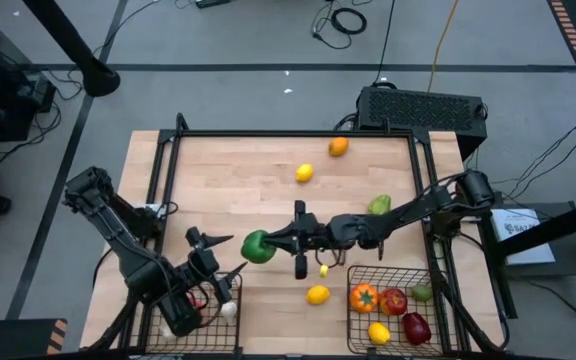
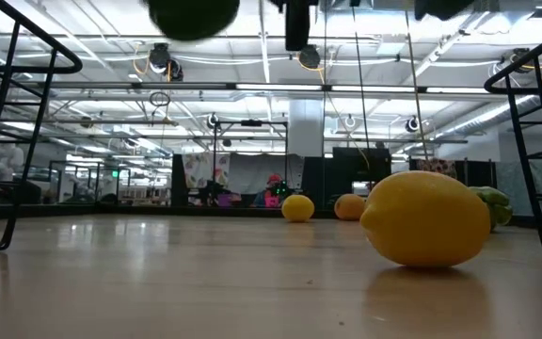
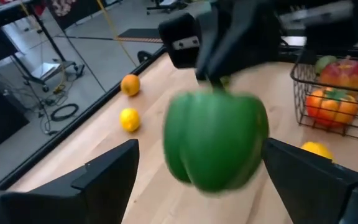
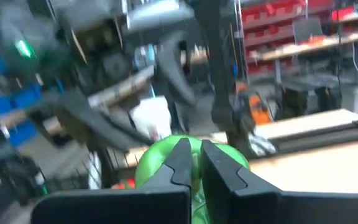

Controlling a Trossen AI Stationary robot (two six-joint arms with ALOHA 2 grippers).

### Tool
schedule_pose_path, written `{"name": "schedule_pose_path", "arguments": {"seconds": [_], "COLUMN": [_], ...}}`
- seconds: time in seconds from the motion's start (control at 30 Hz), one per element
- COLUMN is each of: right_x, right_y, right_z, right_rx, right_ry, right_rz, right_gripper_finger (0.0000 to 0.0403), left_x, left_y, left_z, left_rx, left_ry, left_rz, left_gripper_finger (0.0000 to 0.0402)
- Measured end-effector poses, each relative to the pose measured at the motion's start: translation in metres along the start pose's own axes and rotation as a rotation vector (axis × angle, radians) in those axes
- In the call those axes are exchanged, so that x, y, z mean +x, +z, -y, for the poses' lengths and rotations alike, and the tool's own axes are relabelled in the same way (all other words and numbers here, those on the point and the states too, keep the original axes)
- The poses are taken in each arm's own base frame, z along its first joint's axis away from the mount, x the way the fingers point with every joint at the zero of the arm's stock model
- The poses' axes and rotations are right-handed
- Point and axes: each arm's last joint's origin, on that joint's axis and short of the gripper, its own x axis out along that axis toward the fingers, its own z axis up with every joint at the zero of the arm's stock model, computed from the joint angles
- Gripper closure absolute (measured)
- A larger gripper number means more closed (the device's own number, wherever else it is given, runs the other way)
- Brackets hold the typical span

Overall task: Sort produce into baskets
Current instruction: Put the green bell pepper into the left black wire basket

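From above, the right end effector (image 1: 280, 241) grips a green pepper (image 1: 257, 246) in mid-air over the counter (image 1: 258, 170), apparently offering it to the spread-fingered left end effector (image 1: 220, 255) for the left basket (image 1: 213, 330). The right basket (image 1: 356, 322) holds glossy fruit.

At counter height, a smooth yellow lemon (image 2: 426, 218) lies close.

The left wrist camera shows the waxy, lobed pepper hanging by its stem between parted fingers (image 3: 107, 174).

The right wrist camera shows its fingers (image 4: 179, 163) clenched together on the pepper.

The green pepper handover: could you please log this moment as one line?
right gripper: shut on green pepper stem, mid-air | left gripper: open, facing pepper, not touching | right basket: holds several pieces
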Motion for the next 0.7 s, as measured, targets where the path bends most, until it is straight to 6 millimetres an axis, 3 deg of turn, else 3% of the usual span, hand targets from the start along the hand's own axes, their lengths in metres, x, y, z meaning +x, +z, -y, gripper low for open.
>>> {"name": "schedule_pose_path", "arguments": {"seconds": [0.3, 0.4, 0.53, 0.7], "right_x": [0.01, 0.013, 0.018, 0.023], "right_y": [-0.001, -0.013, -0.044, -0.059], "right_z": [0.001, 0.005, 0.011, 0.016], "right_rx": [-0.183, -0.191, -0.201, -0.197], "right_ry": [-0.141, -0.179, -0.192, -0.204], "right_rz": [-0.459, -0.496, -0.584, -0.602], "right_gripper_finger": [0.0395, 0.0395, 0.0395, 0.0393], "left_x": [0.01, 0.016, 0.026, 0.04], "left_y": [0.002, 0.002, -0.005, -0.022], "left_z": [-0.002, -0.003, -0.006, -0.007], "left_rx": [0.028, 0.014, 0.026, 0.044], "left_ry": [-0.007, -0.017, -0.015, -0.04], "left_rz": [-0.068, -0.112, -0.17, -0.256], "left_gripper_finger": [0.0056, 0.0056, 0.0056, 0.0056]}}
